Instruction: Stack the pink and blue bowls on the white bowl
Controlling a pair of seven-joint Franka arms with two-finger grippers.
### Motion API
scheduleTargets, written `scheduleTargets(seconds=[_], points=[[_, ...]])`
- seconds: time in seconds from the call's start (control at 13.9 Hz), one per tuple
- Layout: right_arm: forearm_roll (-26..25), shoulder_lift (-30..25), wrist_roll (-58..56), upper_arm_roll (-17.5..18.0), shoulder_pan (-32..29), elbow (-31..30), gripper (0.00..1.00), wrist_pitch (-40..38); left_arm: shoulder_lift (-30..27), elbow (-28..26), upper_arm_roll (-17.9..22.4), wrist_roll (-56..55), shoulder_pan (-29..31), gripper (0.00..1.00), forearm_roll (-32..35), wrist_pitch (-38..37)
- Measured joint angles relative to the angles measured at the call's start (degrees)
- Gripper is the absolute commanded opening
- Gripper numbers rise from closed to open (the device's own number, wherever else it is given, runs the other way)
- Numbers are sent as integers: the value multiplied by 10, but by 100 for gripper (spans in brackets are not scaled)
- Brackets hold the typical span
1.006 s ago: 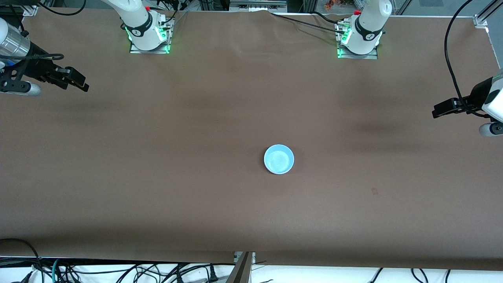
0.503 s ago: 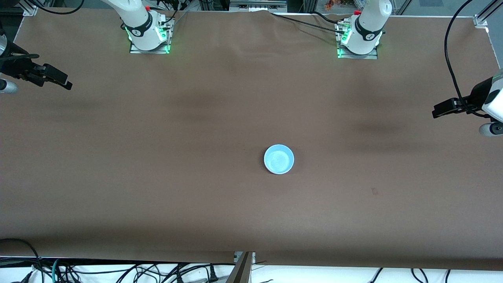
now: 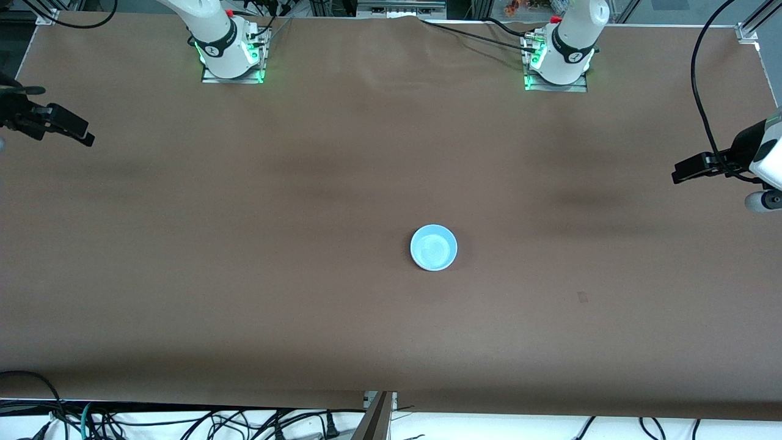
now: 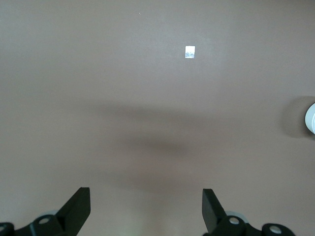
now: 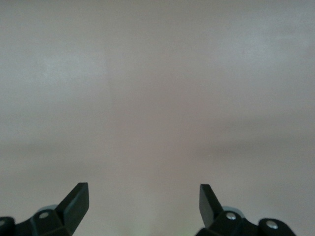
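**Right gripper pulled back to frame edge; stack looks done**

Shifted since a second ago: right gripper (image 3: 76, 131), drawn back from the upper left of the front frame to its very left edge. Left gripper (image 3: 687, 171) unchanged, parked at the right edge, waiting.

Lowest in the front view, nearest the camera: a tangle of cables (image 3: 183, 421) along the bottom edge. Above that, bare brown table cover (image 3: 244, 293), with a small faint mark (image 3: 582, 297) right of centre.

Just right of centre: blue bowl (image 3: 434, 247), upright, round, smooth, pale sky-blue inside with a lighter rim. Only this one bowl showing from above; no pink or white bowl anywhere else on the table, so probably nested beneath it, though not confirmable from this angle. A sliver of pale rim (image 4: 311, 118) at the right edge of the left wrist view, colour not clear.

Farther up: both grippers over empty cover, well apart from the bowl. Both wide open and holding nothing, as seen in each wrist view (image 4: 146, 209) (image 5: 142, 206).

Along the top: two arm bases (image 3: 229, 52) with green lights.

Judged step: retreat after the last placement, task likely complete. Next move, if any: only settling both arms at rest, clear of the stack.
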Motion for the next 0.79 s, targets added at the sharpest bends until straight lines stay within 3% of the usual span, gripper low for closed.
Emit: scheduleTargets(seconds=[0.22, 0.79], points=[[0, 30, 0, 0, 3, 29, 99, -7, 0, 0, 0, 0, 0, 100, 0, 0], [1, 33, 1, 0, 3, 33, 99, -7, 0, 0, 0, 0, 0, 100, 0, 0]])
